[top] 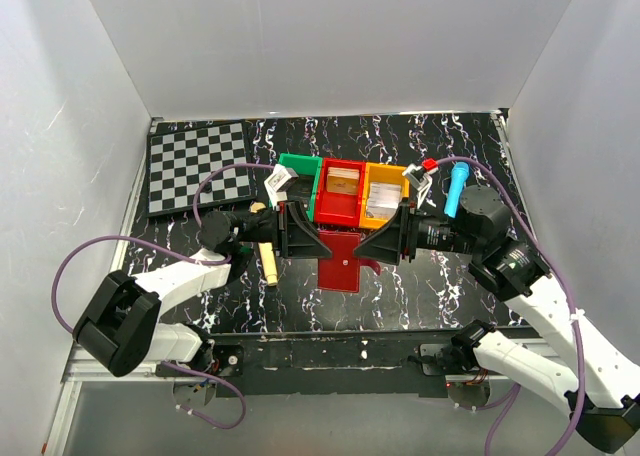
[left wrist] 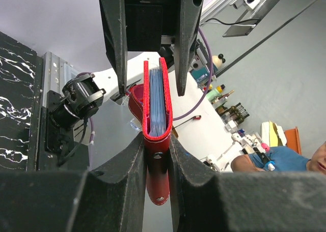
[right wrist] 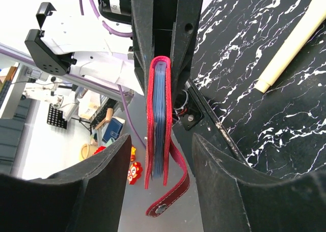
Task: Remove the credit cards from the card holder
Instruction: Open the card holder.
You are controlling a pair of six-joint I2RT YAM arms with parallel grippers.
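Note:
The dark-red card holder is held up between the two arms above the table, in front of the bins. My left gripper is shut on its folded end, and blue credit cards show edge-on inside the card holder. My right gripper is open, its fingers standing apart on either side of the card holder without touching it. The cards' edges face this camera and the unsnapped tab hangs loose. In the top view the left gripper and right gripper point at each other.
A green bin, a red bin and an orange bin stand in a row just behind the grippers. A chessboard lies at the back left. A cream stick lies under the left arm. A blue cylinder is near the right arm.

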